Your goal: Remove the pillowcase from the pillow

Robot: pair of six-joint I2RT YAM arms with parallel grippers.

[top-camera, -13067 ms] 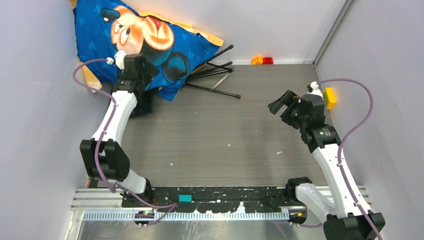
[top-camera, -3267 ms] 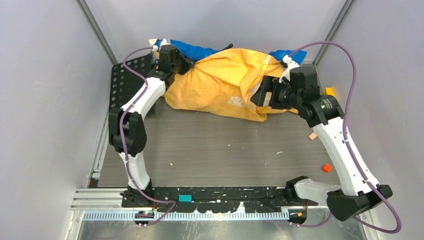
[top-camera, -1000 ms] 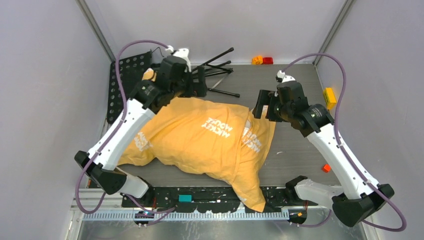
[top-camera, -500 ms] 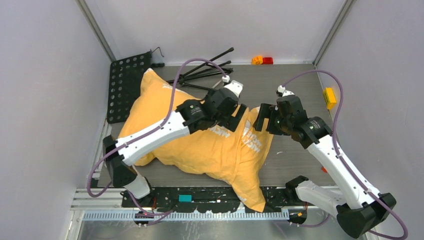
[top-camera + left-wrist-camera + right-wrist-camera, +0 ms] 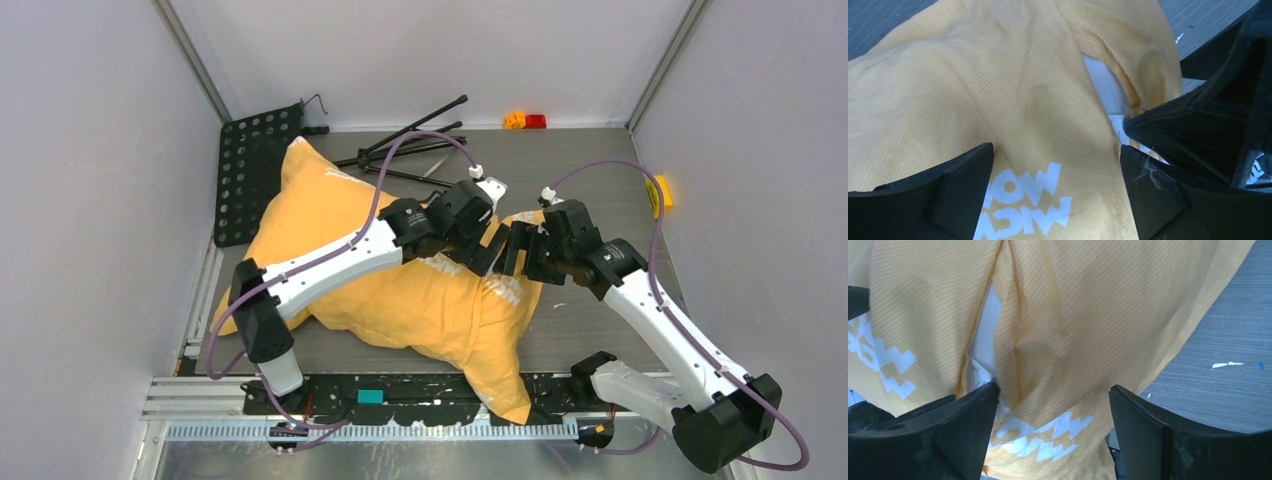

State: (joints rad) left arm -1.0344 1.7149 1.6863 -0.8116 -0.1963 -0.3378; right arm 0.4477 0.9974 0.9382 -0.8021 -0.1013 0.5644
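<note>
A: Orange-yellow fabric: from overhead we log the pillowcase (image 5: 380,290) sprawled across the table (image 5: 600,170), with the left gripper (image 5: 488,252) and right gripper (image 5: 516,250) close together at its right end.
B: Left wrist: jaws apart over the cloth, and the white pillow (image 5: 1103,85) shows through a slit.
A: Right wrist: jaws apart, straddling that slit.

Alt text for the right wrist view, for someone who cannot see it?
The right hand, open, faces the orange-yellow pillowcase, which fills most of the frame. A slit in the fabric shows the white pillow inside; grey table shows at the right.
</note>
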